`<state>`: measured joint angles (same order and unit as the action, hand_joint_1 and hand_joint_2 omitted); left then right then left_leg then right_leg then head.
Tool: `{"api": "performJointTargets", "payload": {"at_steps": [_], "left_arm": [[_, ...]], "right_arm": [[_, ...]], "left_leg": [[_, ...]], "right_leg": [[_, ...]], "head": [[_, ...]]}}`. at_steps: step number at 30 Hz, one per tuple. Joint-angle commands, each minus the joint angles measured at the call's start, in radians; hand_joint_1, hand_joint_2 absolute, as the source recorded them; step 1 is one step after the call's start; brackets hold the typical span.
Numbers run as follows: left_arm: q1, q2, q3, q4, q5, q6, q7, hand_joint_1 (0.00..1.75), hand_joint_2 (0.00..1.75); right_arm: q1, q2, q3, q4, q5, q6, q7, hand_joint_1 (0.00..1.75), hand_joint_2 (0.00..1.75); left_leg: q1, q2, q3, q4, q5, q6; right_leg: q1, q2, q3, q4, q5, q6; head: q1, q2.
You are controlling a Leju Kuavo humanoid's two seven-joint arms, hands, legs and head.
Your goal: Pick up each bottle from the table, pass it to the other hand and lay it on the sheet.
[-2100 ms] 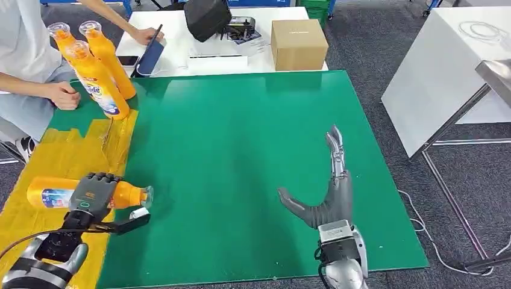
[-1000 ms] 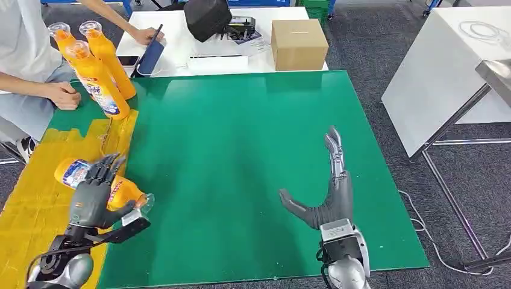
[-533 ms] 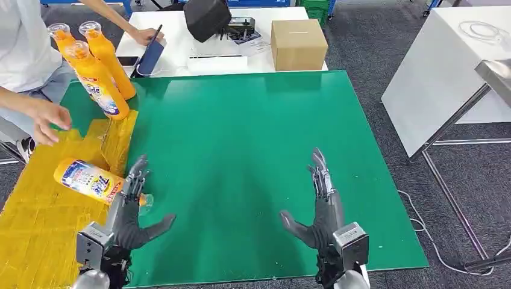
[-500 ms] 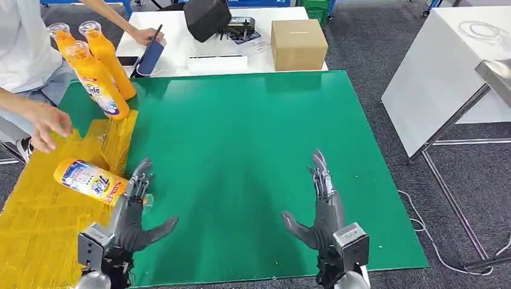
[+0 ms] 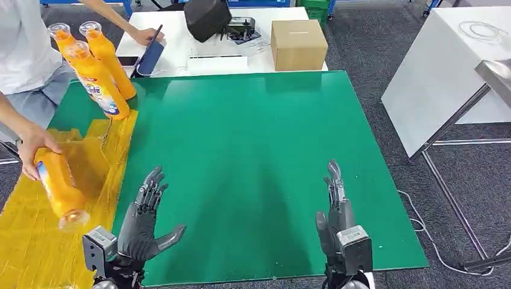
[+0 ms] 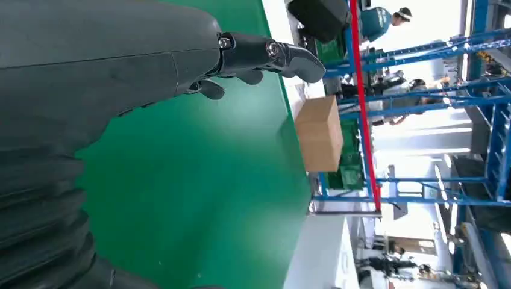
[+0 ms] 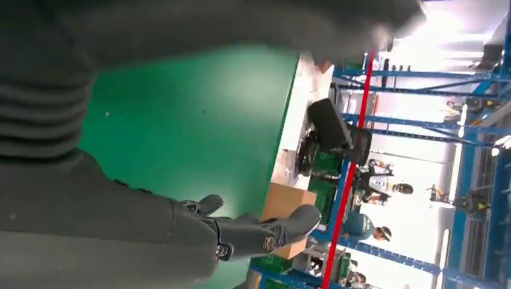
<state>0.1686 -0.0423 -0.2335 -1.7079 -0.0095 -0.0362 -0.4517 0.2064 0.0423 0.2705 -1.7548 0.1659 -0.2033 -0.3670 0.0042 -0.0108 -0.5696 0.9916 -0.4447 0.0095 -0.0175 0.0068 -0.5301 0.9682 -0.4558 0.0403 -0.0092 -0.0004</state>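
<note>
Orange bottle (image 5: 58, 186) off the yellow sheet (image 5: 36, 241), lifted by a person's hand (image 5: 33, 144). Left hand (image 5: 141, 226) and right hand (image 5: 337, 223) both spread, empty. Between bottles, probably; next, reaching for the upright bottles (image 5: 96, 69).

Counter (image 5: 253, 150): yellow plastic sheet (image 5: 36, 217) on its left part.
Far-left corner: three upright orange plastic bottles (image 5: 96, 66).
Over sheet: fourth orange bottle (image 5: 57, 186) in a person's hand (image 5: 33, 147).
Behind counter: brown cardboard box (image 5: 298, 44).
Near edge: left robot hand (image 5: 143, 220), right robot hand (image 5: 337, 217), well apart.
</note>
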Motion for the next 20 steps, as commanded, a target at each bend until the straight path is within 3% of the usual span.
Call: {"api": "performJointTargets", "payload": {"at_steps": [1,20], "left_arm": [[-0.023,-0.01,0.0,0.059,-0.009,0.009,0.004,0.0,1.75],[-0.031,-0.011,-0.008,0.075,-0.027,0.031,0.006,0.0,1.75]], "right_arm": [[-0.008,-0.009,-0.023,0.047,-0.005,0.003,-0.01,0.0,0.0],[-0.008,-0.011,-0.023,0.045,-0.003,0.006,-0.02,0.0,0.0]], "left_leg": [[0.001,0.0,0.004,-0.001,-0.001,0.0],[0.001,0.0,0.004,-0.001,-0.001,0.0]], "right_leg": [[0.001,-0.001,0.004,-0.002,0.0,-0.002],[0.002,-0.002,0.006,-0.003,0.0,-0.002]], "head": [[0.0,0.0],[0.0,0.0]]}}
